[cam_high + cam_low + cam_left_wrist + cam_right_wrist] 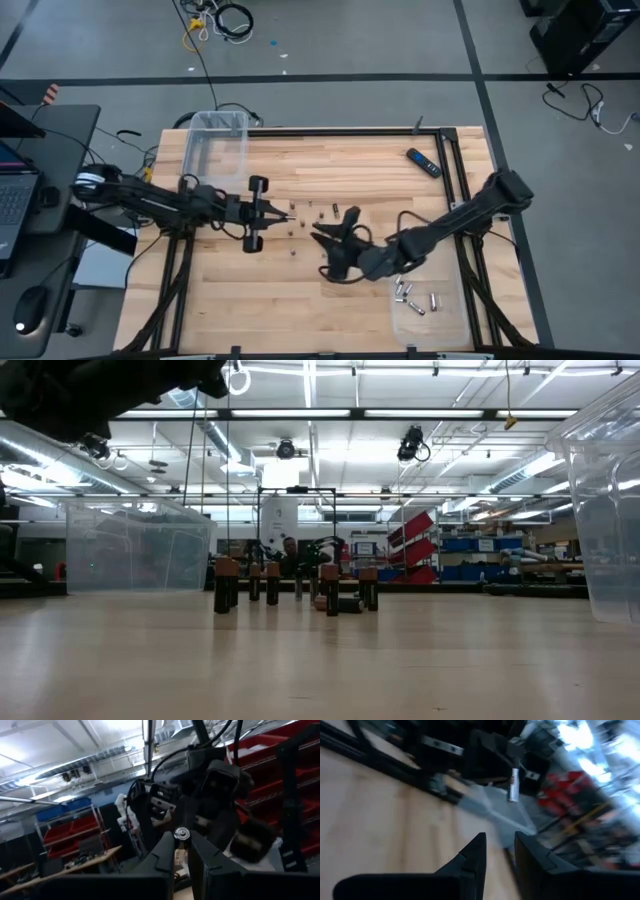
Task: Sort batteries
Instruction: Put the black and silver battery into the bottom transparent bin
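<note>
Cluster of batteries (290, 586) mid-table, most upright, dark bodies with copper tops; one lying flat (347, 604) among them. Clear plastic bin (135, 546) behind at left, second clear bin (608, 510) near right edge (partly cropped). Dark arm (90, 395) overhead, upper left. Wooden tabletop (320, 660).

A cluster of batteries (318, 212) is set at the centre of the surface (330, 300), between both arms; further cells (415, 298), apparently loose, are placed in the clear bin at the right front.

Overhead looks straight down, low level across the table (230, 300); both share standing batteries (272, 584).
</note>
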Robot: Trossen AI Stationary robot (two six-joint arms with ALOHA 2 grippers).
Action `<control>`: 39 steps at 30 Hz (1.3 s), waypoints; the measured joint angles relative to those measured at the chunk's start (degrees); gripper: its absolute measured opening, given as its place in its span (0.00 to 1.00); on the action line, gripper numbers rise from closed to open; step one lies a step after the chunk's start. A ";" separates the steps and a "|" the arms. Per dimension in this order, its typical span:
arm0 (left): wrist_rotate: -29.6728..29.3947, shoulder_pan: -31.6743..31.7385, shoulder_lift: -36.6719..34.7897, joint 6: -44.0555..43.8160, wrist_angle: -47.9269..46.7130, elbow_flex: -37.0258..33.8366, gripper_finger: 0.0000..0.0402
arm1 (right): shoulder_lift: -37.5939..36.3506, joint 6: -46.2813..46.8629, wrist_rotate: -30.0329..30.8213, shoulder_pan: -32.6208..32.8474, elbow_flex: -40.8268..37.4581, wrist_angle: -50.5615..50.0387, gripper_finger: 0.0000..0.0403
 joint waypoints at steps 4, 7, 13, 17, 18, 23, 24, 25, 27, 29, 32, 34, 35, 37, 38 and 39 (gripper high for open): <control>1.11 -0.03 2.63 -0.09 0.81 1.70 0.06 | 5.02 -9.94 3.71 -0.37 -0.02 13.99 0.22; 1.71 -0.02 4.02 -0.13 0.81 2.48 0.06 | 7.44 -14.95 3.76 -0.35 -0.02 21.99 0.22; 2.05 -0.03 4.77 -0.18 1.14 2.94 0.06 | 8.44 -18.44 4.30 -0.69 0.00 28.89 0.22; 2.10 -0.03 4.77 -0.21 1.47 2.94 0.06 | 8.50 -18.92 4.40 -1.43 0.00 29.10 0.22; 2.19 -0.03 4.77 -0.20 1.67 2.94 0.06 | 8.50 -18.88 4.40 -1.60 0.00 29.10 0.22; 2.49 -0.03 4.77 -0.20 1.84 2.94 0.06 | 8.50 -17.71 3.83 -2.58 0.00 29.08 0.22; 2.49 -0.03 4.77 -0.21 1.90 2.94 0.06 | 8.50 -17.67 3.61 -2.70 0.00 29.07 0.22; 2.48 -0.03 4.77 -0.20 1.87 2.94 0.06 | 8.50 -17.62 3.44 -2.81 0.00 29.07 0.22; 2.47 -0.03 4.77 -0.22 1.76 2.94 0.06 | 8.50 -17.58 2.67 -2.97 0.00 28.96 0.22; 2.47 -0.03 4.77 -0.22 1.71 2.94 0.06 | 8.50 -17.58 1.89 -2.97 0.00 28.74 0.21; 2.47 -0.03 4.77 -0.22 1.71 2.94 0.06 | 8.53 -17.56 1.88 -3.21 0.00 28.63 0.20; 2.47 -0.03 4.77 -0.21 1.71 2.94 0.06 | 8.53 -17.56 1.86 -3.37 0.00 28.62 0.18; 2.47 -0.03 4.77 -0.20 1.71 2.94 0.06 | 8.53 -17.54 1.82 -3.48 0.00 28.53 0.16; 2.39 0.00 4.77 -0.20 1.69 2.94 0.07 | 8.53 -17.54 1.66 -3.71 0.00 28.21 0.12; 2.31 0.01 4.77 -0.20 1.63 2.94 0.07 | 8.53 -17.54 1.67 -3.76 0.00 28.06 0.09; 2.24 0.01 4.77 -0.20 1.46 2.94 0.08 | 8.53 -17.54 1.70 -3.78 0.00 27.86 0.07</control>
